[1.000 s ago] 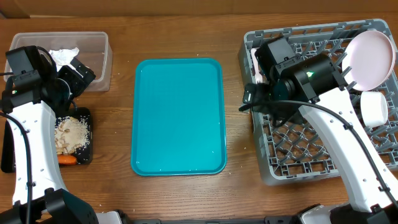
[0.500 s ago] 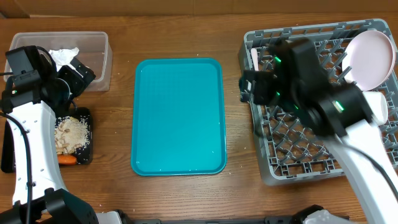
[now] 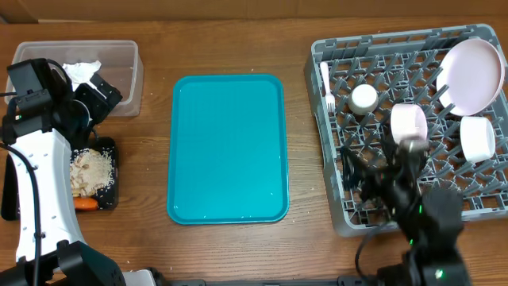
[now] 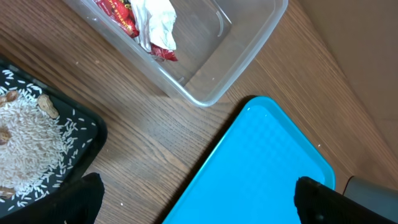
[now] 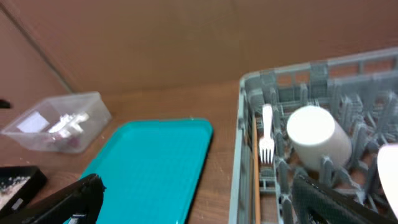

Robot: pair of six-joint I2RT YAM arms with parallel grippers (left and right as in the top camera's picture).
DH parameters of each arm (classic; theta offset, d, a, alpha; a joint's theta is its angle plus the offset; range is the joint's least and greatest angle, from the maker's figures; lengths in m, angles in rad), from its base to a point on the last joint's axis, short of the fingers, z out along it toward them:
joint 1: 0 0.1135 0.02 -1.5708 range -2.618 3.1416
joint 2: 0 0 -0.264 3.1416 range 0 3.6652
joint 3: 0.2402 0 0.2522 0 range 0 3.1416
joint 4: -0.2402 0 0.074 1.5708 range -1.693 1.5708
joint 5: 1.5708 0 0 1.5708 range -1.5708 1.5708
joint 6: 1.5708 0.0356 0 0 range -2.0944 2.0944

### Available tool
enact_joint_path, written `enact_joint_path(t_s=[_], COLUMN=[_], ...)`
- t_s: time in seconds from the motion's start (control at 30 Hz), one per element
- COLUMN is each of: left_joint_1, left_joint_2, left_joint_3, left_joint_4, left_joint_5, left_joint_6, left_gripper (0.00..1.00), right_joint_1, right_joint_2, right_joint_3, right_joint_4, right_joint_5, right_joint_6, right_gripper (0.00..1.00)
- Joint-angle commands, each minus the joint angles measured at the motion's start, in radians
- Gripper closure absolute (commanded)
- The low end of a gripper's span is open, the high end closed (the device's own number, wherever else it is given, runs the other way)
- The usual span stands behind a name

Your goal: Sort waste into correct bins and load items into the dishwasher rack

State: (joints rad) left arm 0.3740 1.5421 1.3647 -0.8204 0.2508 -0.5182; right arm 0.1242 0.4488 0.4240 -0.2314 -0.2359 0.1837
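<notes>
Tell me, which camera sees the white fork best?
The right wrist view: the fork looks big there, tines showing, in the dishwasher rack beside a white cup. The overhead view shows the fork whole but tiny, along the rack's edge nearest the teal tray. The left wrist view doesn't show it.

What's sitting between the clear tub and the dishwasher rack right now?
Only the flat teal tray, with strips of bare wooden table on either side of it. The overhead view shows this.
</notes>
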Motion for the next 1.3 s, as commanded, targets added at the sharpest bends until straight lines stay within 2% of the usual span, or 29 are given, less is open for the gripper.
enact_joint_path(t_s=[0.0, 0.13, 0.37, 0.67, 0.87, 1.27], left_joint_1=[0.005, 0.005, 0.005, 0.005, 0.005, 0.005], left_joint_2=[0.005, 0.005, 0.005, 0.005, 0.005, 0.005], left_joint_3=[0.006, 0.006, 0.006, 0.006, 0.006, 0.006], left_joint_4=[0.002, 0.002, 0.002, 0.002, 0.002, 0.002], left_joint_5=[0.001, 0.001, 0.001, 0.001, 0.001, 0.001], left_joint_6=[-0.005, -0.005, -0.005, -0.005, -0.005, -0.006], left_gripper=[0.0, 0.0, 0.0, 0.0, 0.0, 0.0], right_joint_1=[-0.008, -0.042, -0.09, -0.102, -0.102, -0.102], right_joint_2=[-0.175, -0.316, -0.441, -0.446, -0.447, -0.446], right_joint_3=[-0.16, -0.282, -0.34, -0.363, -0.416, -0.416], right_joint_4=[0.08, 0.15, 0.159, 0.14, 0.2, 0.149], right_joint_5=[0.031, 0.043, 0.132, 0.206, 0.206, 0.209], right_joint_6=[-0.032, -0.027, -0.027, -0.028, -0.028, -0.028], right_gripper=[0.0, 0.0, 0.0, 0.0, 0.0, 0.0])
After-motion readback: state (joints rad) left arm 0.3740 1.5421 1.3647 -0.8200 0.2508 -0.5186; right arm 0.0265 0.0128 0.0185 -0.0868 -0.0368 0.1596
